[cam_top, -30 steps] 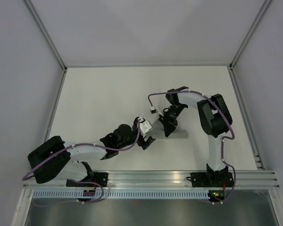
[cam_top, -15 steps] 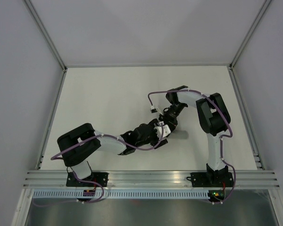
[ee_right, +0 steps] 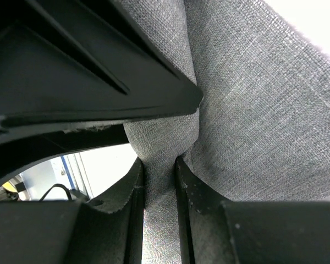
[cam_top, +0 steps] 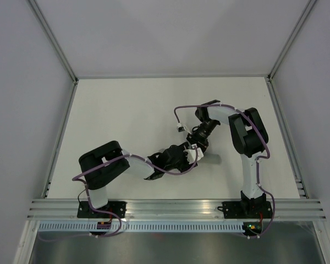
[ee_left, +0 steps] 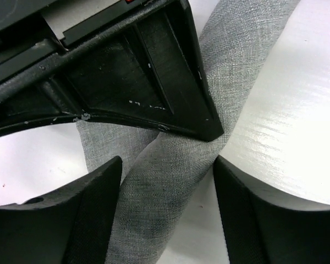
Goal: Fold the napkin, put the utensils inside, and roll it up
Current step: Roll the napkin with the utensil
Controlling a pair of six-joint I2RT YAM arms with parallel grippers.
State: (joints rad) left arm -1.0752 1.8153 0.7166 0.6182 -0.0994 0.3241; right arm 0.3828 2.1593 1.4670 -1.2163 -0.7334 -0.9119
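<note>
**A:** The napkin (ee_left: 165,187), where is it?

**B:** Right of centre on the table (cam_top: 126,110), where the two arms meet. It is bunched into a thick grey band. From above the claws hide nearly all of it.

**A:** Start on the left, then.

**B:** The left gripper (ee_left: 166,165) straddles the band with its jaws apart. One finger brushes the cloth, and bare table shows beside the other. I'd say it is placed to take a hold of its own lower along the band.

**A:** And the right?

**B:** The right gripper (ee_right: 159,162) is clamped on a fold, and the cloth is pinched thin between its pads. My guess is that it anchors the napkin so the band stays put while the left claw closes in.

**A:** Anything in the way?

**B:** Mostly each other. The left claw's black finger fills the upper left of the right wrist view, hard against the same fold, so a careless close might nip plastic, not cloth. A purple cable (cam_top: 179,113) loops just beside the right wrist. I can't see the utensils in any view, so whether they lie inside the cloth I cannot tell.
</note>
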